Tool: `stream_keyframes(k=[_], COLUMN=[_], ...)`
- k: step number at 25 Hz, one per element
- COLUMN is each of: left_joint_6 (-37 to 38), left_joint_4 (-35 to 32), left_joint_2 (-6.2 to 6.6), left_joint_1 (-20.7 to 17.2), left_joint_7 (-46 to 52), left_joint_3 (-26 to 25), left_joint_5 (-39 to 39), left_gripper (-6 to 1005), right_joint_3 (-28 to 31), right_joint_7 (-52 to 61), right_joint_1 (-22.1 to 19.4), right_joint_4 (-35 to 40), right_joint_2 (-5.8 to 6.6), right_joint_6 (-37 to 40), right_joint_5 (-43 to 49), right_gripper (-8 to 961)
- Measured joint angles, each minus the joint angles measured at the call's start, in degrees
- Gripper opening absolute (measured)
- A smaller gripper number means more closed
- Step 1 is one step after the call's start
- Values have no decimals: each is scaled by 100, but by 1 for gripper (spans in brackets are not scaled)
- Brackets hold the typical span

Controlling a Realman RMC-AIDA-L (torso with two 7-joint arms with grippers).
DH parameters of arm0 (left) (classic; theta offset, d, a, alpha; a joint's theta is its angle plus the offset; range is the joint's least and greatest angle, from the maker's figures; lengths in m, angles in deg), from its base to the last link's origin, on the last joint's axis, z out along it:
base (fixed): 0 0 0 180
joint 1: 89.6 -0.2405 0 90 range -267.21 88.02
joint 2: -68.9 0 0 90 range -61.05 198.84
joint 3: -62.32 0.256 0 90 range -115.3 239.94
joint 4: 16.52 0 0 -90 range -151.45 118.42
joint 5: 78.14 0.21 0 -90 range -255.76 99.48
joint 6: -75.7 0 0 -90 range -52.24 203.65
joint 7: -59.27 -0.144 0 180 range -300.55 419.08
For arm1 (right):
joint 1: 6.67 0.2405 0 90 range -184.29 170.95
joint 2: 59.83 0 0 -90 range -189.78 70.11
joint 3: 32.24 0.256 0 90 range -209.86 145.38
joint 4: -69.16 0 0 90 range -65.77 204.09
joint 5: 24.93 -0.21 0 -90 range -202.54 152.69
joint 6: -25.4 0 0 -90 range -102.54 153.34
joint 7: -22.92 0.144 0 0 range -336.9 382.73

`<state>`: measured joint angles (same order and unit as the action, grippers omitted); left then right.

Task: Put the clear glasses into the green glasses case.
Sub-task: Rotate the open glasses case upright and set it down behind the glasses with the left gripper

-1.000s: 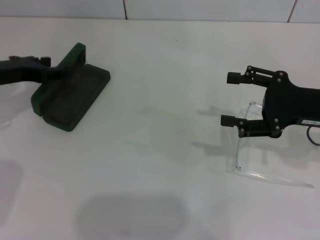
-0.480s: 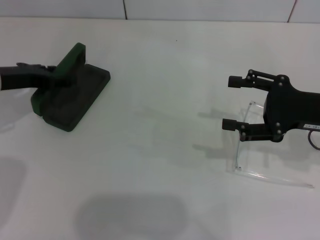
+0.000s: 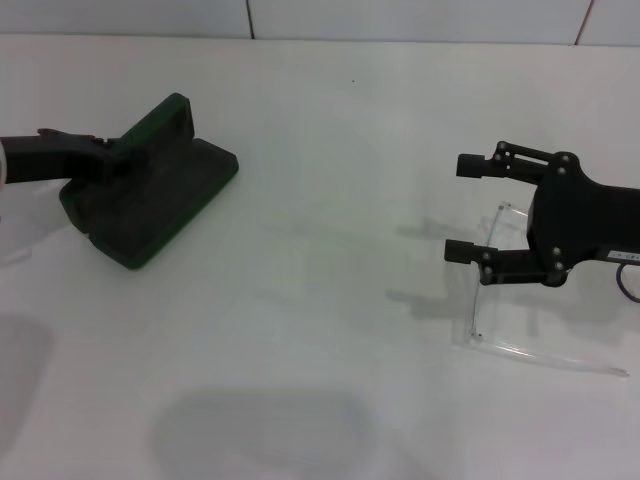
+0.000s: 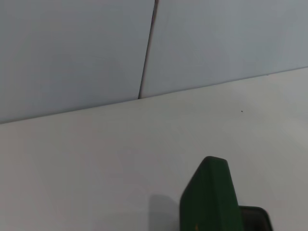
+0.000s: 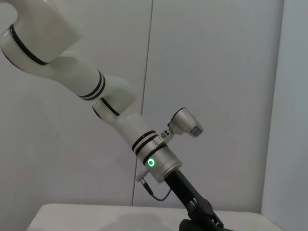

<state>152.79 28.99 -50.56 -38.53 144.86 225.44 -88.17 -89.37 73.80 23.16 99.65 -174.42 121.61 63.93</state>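
Clear glasses (image 3: 500, 300), fully transparent plastic with thin clear arms, lie on the white table (image 3: 320, 250) at the robot's right; one arm runs along the near side toward the right edge of the head view. Right gripper (image 3: 462, 206), black, hovers over them with its two fingers spread wide apart, tips pointing toward the table centre, nothing between them. It doesn't touch the lens.

Dark green rounded-rectangular hinged glasses case (image 3: 150, 195) sits open on the table at the robot's left, well apart from the glasses, lid raised on the far side, dark lining facing up, nothing visible inside. Left gripper (image 3: 110, 162), black, is at the lid's left end, touching it or just beside it; can't tell whether its fingers are apart or together. Left wrist view only catches the green lid edge (image 4: 211, 197) against the table and the grey wall panels (image 4: 72, 48). Right wrist view shows the left arm (image 5: 120, 120), white with a green ring light, reaching down to the table
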Motion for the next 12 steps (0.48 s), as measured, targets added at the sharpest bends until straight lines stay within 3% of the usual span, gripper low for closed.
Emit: stream_keyframes(k=[4,12], left_joint_6=[25,121], left_joint_4=[-7,-74], left_joint_2=[0,-11], left_joint_1=[8,192], left_joint_7=[-37,-267], left_joint_3=[0,0], left_joint_5=[1,-57], left_gripper=[308,256], right_joint_3=[0,0], right_joint_7=[0,-66], right_joint_1=[-32,-75], right_joint_4=[0,0], right_joint_2=[-1,-1], right_joint_6=[9,84], right_joint_5=[0,0], right_gripper=[856,856])
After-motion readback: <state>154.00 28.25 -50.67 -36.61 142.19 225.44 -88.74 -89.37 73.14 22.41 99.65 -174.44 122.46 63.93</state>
